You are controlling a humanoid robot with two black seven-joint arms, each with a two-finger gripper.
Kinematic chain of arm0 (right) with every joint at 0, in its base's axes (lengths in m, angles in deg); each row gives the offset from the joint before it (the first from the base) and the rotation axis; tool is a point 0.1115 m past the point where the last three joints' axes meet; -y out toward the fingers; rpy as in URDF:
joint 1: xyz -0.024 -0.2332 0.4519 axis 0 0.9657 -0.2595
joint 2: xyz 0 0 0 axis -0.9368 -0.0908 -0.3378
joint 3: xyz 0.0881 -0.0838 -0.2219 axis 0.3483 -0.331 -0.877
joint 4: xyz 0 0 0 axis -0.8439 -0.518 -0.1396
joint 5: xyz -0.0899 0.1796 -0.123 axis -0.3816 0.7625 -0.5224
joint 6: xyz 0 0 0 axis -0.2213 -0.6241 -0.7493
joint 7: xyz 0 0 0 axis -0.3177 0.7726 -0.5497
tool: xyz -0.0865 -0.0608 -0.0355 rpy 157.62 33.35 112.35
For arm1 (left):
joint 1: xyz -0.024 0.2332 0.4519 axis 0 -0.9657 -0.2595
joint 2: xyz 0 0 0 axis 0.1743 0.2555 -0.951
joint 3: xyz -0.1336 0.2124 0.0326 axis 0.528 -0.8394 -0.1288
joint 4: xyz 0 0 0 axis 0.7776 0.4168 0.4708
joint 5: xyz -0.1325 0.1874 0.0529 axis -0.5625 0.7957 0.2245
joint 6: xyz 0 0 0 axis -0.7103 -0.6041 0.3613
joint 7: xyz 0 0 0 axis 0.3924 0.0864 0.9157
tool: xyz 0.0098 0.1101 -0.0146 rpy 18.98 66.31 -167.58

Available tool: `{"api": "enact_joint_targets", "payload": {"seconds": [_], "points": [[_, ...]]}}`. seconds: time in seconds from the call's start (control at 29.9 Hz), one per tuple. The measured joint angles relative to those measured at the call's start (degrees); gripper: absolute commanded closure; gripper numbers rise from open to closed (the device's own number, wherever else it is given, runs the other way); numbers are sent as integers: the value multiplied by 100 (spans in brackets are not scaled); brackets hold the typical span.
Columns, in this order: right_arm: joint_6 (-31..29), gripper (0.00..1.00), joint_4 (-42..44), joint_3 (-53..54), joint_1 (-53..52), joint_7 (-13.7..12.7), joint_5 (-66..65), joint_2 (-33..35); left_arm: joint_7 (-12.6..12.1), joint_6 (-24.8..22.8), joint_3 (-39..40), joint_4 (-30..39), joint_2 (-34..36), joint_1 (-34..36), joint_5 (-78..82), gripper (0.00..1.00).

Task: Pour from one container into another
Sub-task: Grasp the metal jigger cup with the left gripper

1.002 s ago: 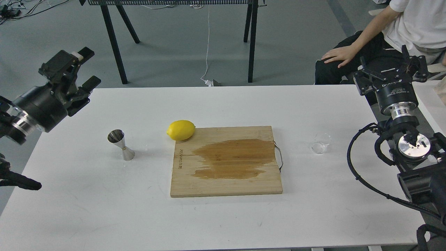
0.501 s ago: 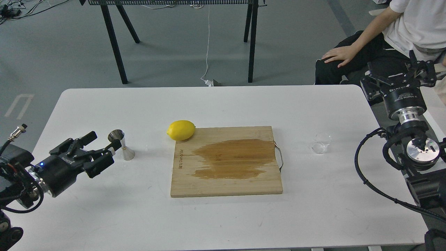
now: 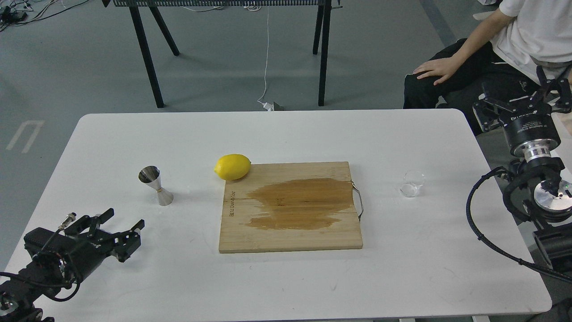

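On table: jigger and glass cup upright; both tools released, empty.

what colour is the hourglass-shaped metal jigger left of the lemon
Shiny silver stainless steel jigger, seen best in the head view.

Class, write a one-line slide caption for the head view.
Steel jigger, lemon, stained cutting board and glass cup on a white table.
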Motion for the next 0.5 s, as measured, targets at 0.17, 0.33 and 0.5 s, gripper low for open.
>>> {"api": "enact_joint_targets", "payload": {"seconds": [0.17,0.33,0.5], "points": [[0,0,-2,0,4,0,4,5,-12,2,-6,-360,-294,341,0,26],[0,0,3,-6,7,2,4,5,0,2,-13,-634,-468,579,-1,26],[0,0,30,-6,8,9,-3,5,-2,0,-12,-665,-540,677,-1,26]]}}
